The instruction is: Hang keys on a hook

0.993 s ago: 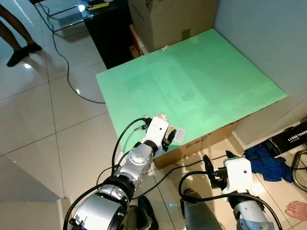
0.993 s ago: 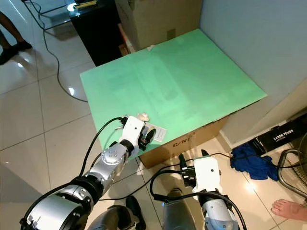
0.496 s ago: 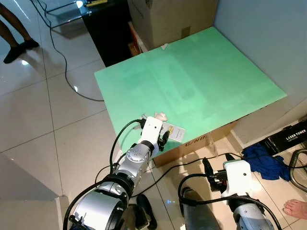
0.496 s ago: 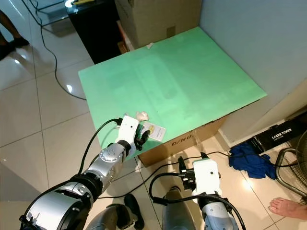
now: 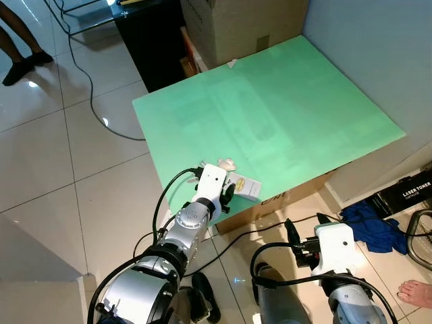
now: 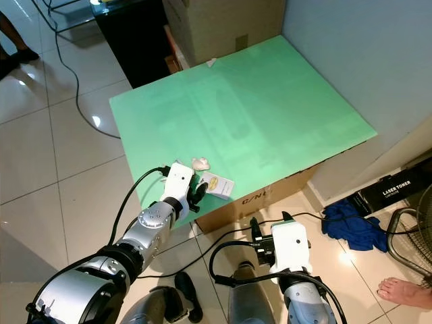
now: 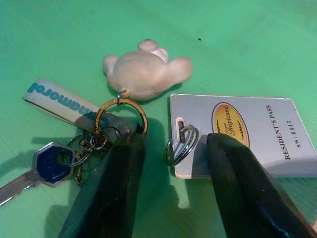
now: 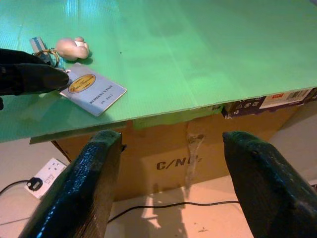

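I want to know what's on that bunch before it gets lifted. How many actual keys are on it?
1 in sight: a blue-headed key on the green board, beside the left gripper, below the teal strap. The near finger may hide others.

The green board (image 5: 283, 115) lies bare beyond the keys (image 7: 89, 141) near its front edge. A cardboard box (image 5: 236, 27) and a wall (image 5: 378, 47) bound its far sides.

Left gripper (image 7: 171, 158) reaches forward, fingers spread apart; right gripper (image 8: 171, 163) hovers off the board's front edge, fingers wide.
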